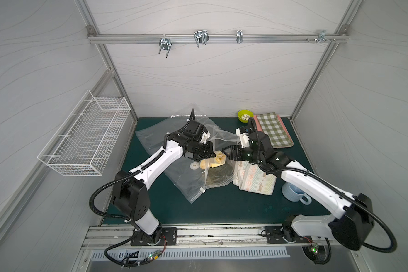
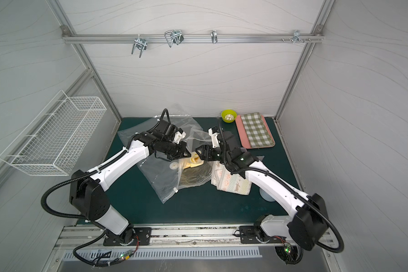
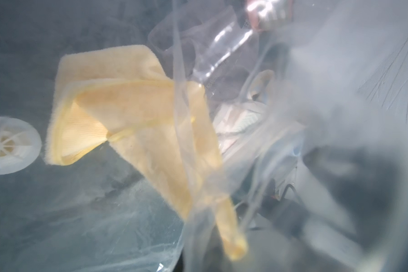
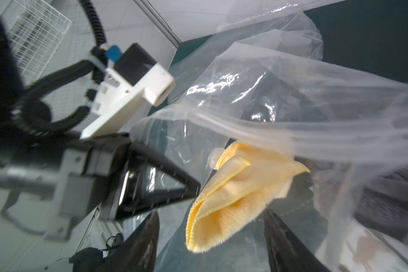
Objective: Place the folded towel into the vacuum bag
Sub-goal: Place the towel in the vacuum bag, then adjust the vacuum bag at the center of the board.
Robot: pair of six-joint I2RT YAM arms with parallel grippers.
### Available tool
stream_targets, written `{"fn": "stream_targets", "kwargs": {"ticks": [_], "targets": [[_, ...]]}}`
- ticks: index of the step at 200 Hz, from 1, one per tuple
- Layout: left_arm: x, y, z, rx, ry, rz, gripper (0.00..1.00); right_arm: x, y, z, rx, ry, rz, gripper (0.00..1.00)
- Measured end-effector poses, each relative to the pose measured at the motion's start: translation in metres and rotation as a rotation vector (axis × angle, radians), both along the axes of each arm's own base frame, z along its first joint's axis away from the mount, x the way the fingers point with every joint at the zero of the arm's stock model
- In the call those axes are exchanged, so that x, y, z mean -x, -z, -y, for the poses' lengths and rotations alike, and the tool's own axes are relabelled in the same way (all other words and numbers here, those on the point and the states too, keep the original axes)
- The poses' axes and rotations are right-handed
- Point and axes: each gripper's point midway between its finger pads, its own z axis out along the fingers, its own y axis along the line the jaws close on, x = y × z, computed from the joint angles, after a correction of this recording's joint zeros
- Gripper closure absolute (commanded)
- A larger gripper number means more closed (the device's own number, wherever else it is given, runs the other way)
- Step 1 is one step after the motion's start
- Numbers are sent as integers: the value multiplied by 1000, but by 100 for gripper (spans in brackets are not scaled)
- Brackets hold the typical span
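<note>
The large, crinkly transparent plastic vacuum bag (image 1: 177,181) sprawls on the dark green table mat (image 1: 222,207), its mouth facing the right arm. The folded pale-yellow fleecy towel (image 4: 233,200) lies just inside that mouth, between and just ahead of the right gripper (image 4: 211,212), whose jaws stand wide apart, gripping nothing. The left gripper (image 1: 213,152) is clamped shut on the bag's raised upper lip.

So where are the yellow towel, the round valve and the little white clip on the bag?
yellow towel (image 4: 240,195): right wrist view, middle of its fuzzy folded face.
round valve (image 3: 0,146): left wrist view, its spoked centre.
white slider clip (image 1: 201,190): in a top view, the clip's body.
</note>
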Motion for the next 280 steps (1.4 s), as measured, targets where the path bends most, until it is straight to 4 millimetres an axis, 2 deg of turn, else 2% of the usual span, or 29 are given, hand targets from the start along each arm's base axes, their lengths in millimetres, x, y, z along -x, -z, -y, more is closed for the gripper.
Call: {"fn": "stream_targets", "kwargs": {"ticks": [14, 30, 58, 83, 101, 117, 141, 145, 150, 164, 178, 201, 221, 238, 246, 258, 280], "targets": [[-2, 2, 1, 2, -6, -4, 100, 8, -5, 17, 8, 32, 15, 29], [-2, 3, 1, 1, -9, -8, 100, 10, 3, 34, 30, 74, 2, 29], [-2, 2, 1, 5, -8, -10, 100, 4, 46, 48, 105, 124, -85, 29], [-2, 2, 2, 8, -6, -12, 100, -2, 86, 43, 174, 125, -174, 33], [-1, 1, 2, 10, -6, -10, 100, -9, 107, 37, 203, 123, -213, 41], [0, -3, 1, 14, -5, 0, 100, -16, 123, 32, 216, 122, -236, 55], [0, -15, -4, 31, -9, 23, 100, -23, 139, 27, 223, 113, -259, 95], [0, -17, -5, 33, -12, 28, 100, -23, 140, 27, 220, 113, -262, 99], [-1, -20, -8, 38, -19, 32, 100, -24, 139, 26, 221, 108, -259, 100], [-8, -30, -19, 49, -51, 51, 100, -28, 130, 23, 201, 91, -243, 100], [-19, -41, -34, 60, -96, 80, 100, -34, 105, 12, 162, 56, -194, 100], [-33, -54, -59, 66, -167, 116, 100, -38, 39, -6, 52, -29, -65, 100], [-42, -57, -76, 58, -218, 130, 100, -34, -21, -13, -34, -87, 54, 100], [-48, -56, -88, 45, -252, 136, 100, -30, -57, -14, -75, -112, 134, 100], [-50, -55, -91, 38, -261, 140, 100, -30, -67, -13, -83, -116, 158, 100], [-51, -56, -94, 28, -265, 151, 100, -32, -72, -12, -85, -114, 167, 100], [-54, -65, -95, 20, -264, 184, 100, -42, -54, 1, -53, -64, 118, 100]]}}
